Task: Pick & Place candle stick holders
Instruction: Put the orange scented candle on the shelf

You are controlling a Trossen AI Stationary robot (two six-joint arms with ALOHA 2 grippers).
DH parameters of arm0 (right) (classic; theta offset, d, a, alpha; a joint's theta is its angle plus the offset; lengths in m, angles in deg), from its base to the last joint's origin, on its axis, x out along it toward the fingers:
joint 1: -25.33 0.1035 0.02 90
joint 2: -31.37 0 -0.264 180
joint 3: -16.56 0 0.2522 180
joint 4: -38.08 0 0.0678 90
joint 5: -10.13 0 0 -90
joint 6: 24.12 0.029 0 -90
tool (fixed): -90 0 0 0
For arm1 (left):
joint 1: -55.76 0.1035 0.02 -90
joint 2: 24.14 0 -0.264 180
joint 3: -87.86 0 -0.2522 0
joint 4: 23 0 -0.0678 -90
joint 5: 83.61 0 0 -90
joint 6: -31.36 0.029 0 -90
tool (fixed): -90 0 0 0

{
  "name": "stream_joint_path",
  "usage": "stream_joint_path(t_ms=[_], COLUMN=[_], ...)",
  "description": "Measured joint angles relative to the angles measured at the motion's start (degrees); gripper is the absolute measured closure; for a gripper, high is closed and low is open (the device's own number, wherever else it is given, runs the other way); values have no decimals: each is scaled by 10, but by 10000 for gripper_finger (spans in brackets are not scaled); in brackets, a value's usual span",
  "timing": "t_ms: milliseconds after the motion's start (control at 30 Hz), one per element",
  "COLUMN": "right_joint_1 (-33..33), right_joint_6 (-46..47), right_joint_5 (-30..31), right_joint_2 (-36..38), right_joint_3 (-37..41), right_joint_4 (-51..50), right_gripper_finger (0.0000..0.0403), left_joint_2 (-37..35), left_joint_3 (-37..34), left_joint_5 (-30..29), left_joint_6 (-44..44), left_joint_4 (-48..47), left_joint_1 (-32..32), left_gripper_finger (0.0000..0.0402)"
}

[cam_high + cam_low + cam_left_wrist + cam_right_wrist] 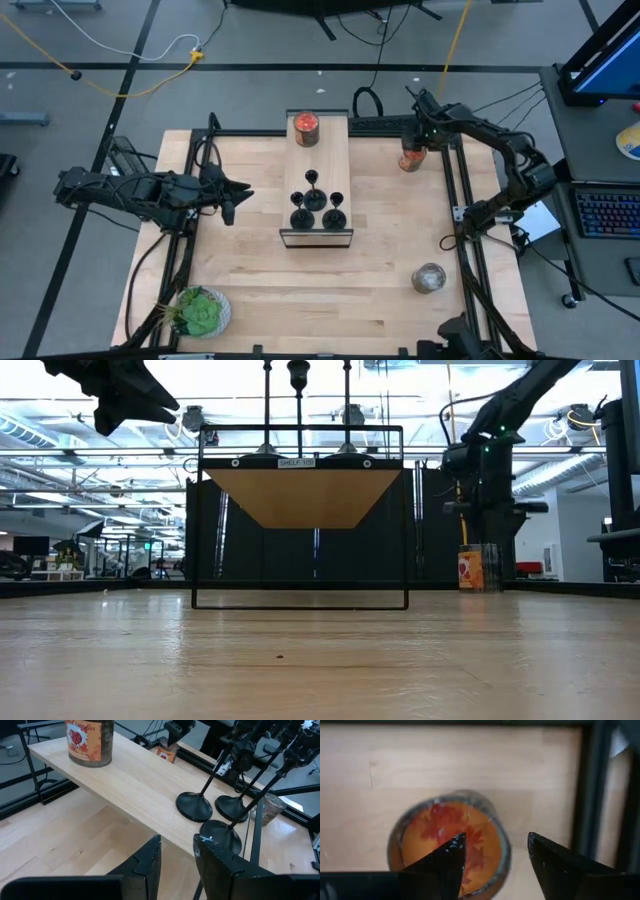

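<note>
Three black candle stick holders (316,205) stand upright in a tight cluster on the raised wooden shelf (318,160), near its front end; in the left wrist view their round bases (212,812) sit almost touching. Each is judged light, rigid and top-heavy-looking: a broad flat base, a thin stem and a small cup. The stem is the likeliest hold, low down near the base, since a high pinch could tip the piece; smooth dark metal may slip.

The left gripper (228,203) hovers just beside the shelf's left edge, level with the cluster, fingers (145,865) parted by a narrow gap and holding nothing. The right gripper (492,865), half open and empty, hangs directly above an orange-filled glass jar (411,158) at the table's far right edge.

Close spacing means a neighbour may be knocked when one holder is lifted. A second orange jar (306,125) occupies the shelf's far end, well apart. Open table lies left and front of the shelf; a clear glass jar (429,278) and a green plant (200,312) stand near the front corners.
</note>
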Motion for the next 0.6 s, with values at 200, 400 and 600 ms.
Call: stream_joint_path(t_ms=[200, 400, 600], right_joint_1=[0, 0, 0], right_joint_6=[5, 9, 8], right_joint_5=[-14, -12, -9], right_joint_2=[3, 10, 26], right_joint_3=[52, 59, 60], right_joint_4=[64, 78, 85], right_gripper_finger=[208, 235, 272], left_joint_2=[0, 0, 0], left_joint_3=[0, 0, 0], left_joint_5=[0, 1, 1], left_joint_6=[-1, -8, -12], left_joint_4=[0, 0, 0], left_joint_1=[0, 0, 0], left_gripper_finger=[282, 282, 282])
